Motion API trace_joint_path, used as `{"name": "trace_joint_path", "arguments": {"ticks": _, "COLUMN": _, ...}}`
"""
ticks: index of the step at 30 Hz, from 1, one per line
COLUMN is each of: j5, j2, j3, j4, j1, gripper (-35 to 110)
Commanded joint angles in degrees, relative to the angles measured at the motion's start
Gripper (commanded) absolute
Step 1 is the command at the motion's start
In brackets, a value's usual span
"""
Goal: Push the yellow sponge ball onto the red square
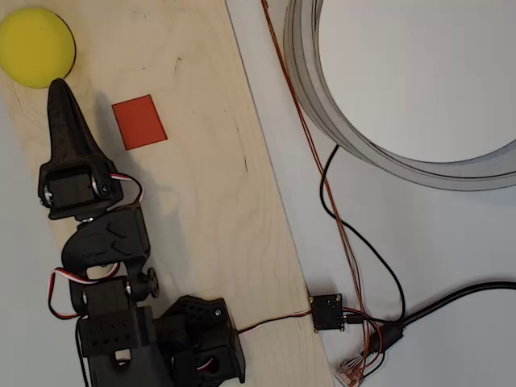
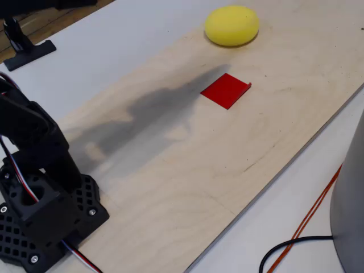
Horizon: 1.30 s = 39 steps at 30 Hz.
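The yellow sponge ball [image 1: 35, 46] rests near the top left corner of the wooden board [image 1: 201, 201] in the overhead view; in the fixed view the ball [image 2: 231, 25] lies at the far end. The red square [image 1: 139, 122] [image 2: 226, 90] lies flat on the board, to the lower right of the ball in the overhead view. My black gripper [image 1: 58, 87] points up toward the ball, its tip just below the ball's lower right edge. The fingers look pressed together into one point with nothing held. The square is to the right of the gripper.
A large grey ring-shaped object [image 1: 387, 153] fills the top right off the board. Black and orange cables [image 1: 355, 242] and a small controller board [image 1: 326, 312] lie right of the wood. The arm's base [image 2: 40, 216] stands at the board's near left corner.
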State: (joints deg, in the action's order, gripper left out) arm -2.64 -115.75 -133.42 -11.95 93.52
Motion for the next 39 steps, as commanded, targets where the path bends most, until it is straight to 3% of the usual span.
{"name": "trace_joint_path", "arguments": {"ticks": 1, "j5": -0.79, "j2": 14.41, "j3": -13.36, "j4": -22.06, "j1": -4.66, "gripper": 22}}
{"name": "trace_joint_path", "arguments": {"ticks": 10, "j5": -0.18, "j2": 14.24, "j3": -11.95, "j4": -19.69, "j1": -4.66, "gripper": 23}}
{"name": "trace_joint_path", "arguments": {"ticks": 22, "j5": 3.08, "j2": 15.38, "j3": 2.37, "j4": 0.62, "j1": -7.91, "gripper": 27}}
{"name": "trace_joint_path", "arguments": {"ticks": 39, "j5": 0.35, "j2": 40.78, "j3": 35.77, "j4": 13.01, "j1": -9.93, "gripper": 27}}
